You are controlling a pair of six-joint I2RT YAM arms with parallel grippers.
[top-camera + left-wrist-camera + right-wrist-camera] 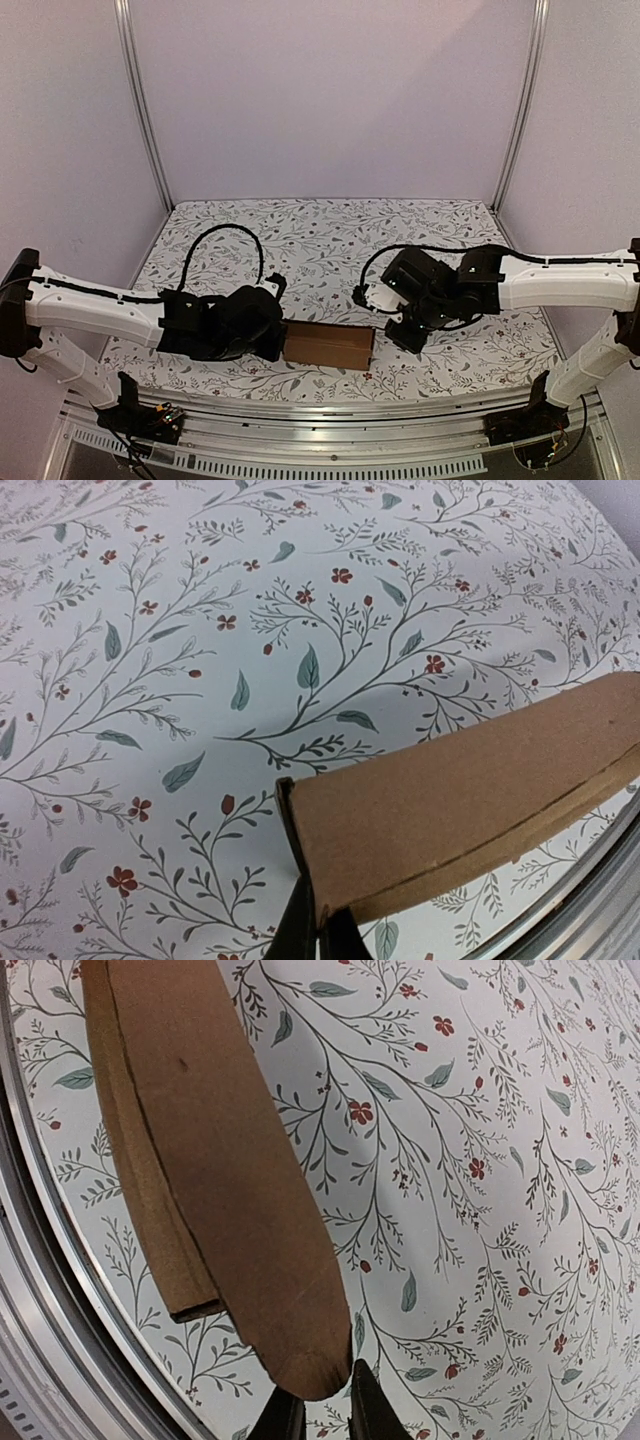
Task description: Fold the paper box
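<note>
Grip on the left: left gripper [320, 927] clamped fully shut on the corner edge of the paper box [470, 800], probably to anchor that end. Opposite, right gripper [318, 1412] set at a slim gap with the rounded flap tip at its mouth; cannot tell whether pinched or merely bracketed. Held up above the floral table [330, 235], near the front edge, between both arms. Seems staged for working one end against the other.
</note>
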